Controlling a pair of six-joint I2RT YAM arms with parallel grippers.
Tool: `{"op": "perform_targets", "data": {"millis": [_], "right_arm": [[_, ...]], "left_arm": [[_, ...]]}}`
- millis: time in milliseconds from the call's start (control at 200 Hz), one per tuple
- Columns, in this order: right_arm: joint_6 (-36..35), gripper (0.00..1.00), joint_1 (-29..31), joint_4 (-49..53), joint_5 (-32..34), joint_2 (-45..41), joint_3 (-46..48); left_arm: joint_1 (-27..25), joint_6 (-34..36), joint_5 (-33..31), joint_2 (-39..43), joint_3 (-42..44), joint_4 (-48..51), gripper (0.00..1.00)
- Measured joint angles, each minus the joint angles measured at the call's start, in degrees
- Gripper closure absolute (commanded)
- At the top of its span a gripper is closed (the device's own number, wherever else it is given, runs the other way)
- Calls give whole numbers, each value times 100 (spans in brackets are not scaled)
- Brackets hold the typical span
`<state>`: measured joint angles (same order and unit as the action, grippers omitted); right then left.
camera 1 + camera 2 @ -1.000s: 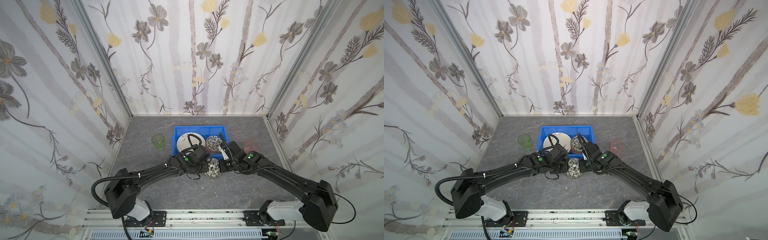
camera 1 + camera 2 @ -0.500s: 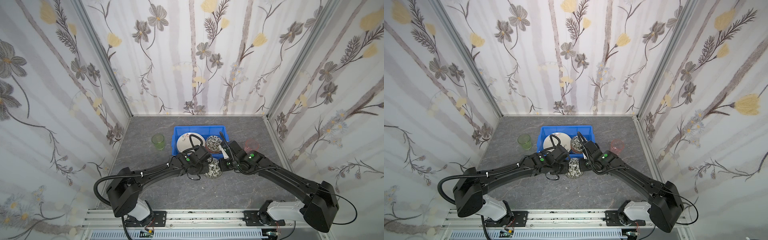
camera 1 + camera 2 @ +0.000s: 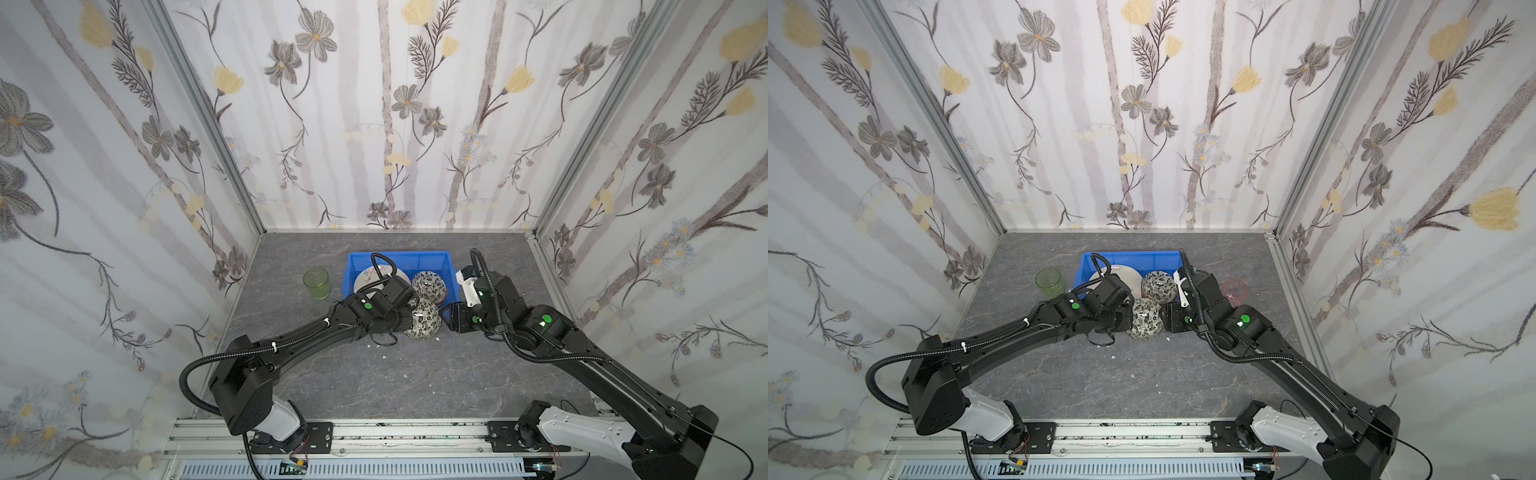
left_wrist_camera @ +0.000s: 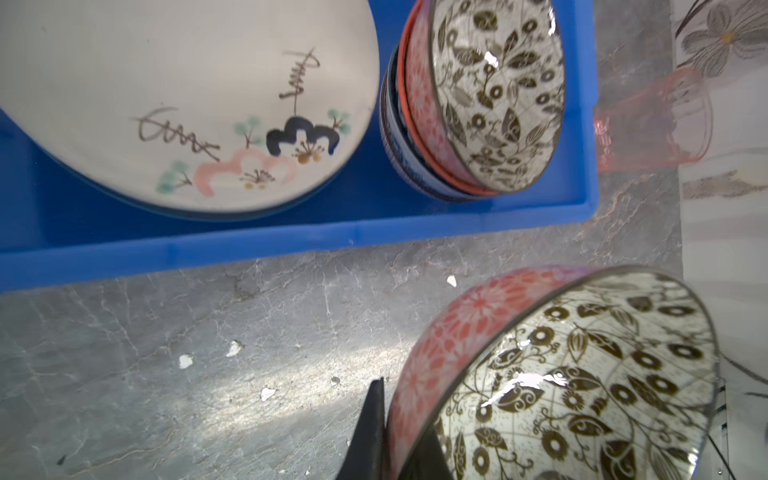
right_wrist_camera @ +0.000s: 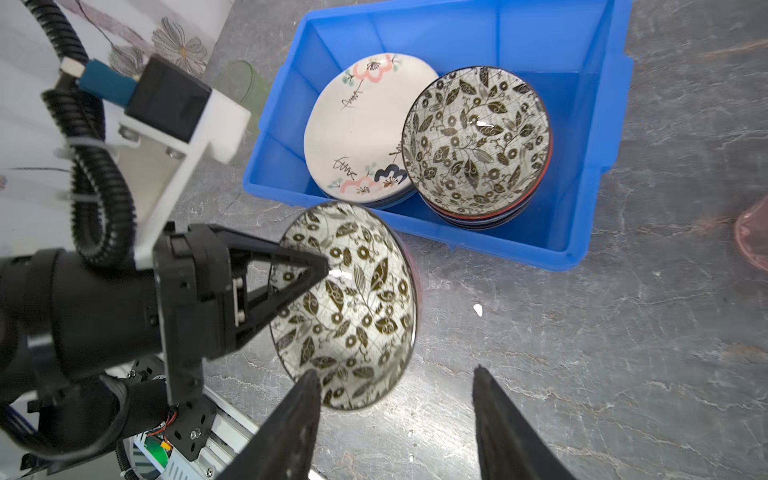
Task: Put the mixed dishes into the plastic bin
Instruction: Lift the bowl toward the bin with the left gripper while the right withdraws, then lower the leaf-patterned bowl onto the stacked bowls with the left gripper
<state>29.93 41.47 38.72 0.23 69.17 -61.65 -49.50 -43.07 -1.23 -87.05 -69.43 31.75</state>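
Right tool has let go and backed off since a second ago; its jaws stand apart and empty just short of the black-and-white leaf bowl, which the left tool pinches by the rim, tilted over the grey counter. Beyond the left tool's tip sits the blue plastic bin, holding a cream blossom plate beside a stack of bowls, while the green tumbler and pink tumbler wait outside it. To do this well, I judge the left tool should lift the bowl clear of the near wall, level it over the stack, and only then release.
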Motion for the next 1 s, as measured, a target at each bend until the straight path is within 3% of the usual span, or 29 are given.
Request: {"op": "perform_targets", "data": {"millis": [490,560,639,704,999], "right_arm": [[68,28,-702,199,175,-1248,896],[107,25,-758,247,179,-1360,942],[116,13,-811,295,197,-1471,970],[151,9,-837,310,254,-1545,994],[219,4,-929,479,332,-1674,1113]], "left_arm": [[540,1191,-87,-1519,-2162,457,100],[592,1276,-76,-1751,-2345,498,100],[647,1362,-61,-1987,-2509,562,100],[691,1464,-61,-2159,-2638,614,100],[772,1635,11,-2669,-3001,658,100]]}}
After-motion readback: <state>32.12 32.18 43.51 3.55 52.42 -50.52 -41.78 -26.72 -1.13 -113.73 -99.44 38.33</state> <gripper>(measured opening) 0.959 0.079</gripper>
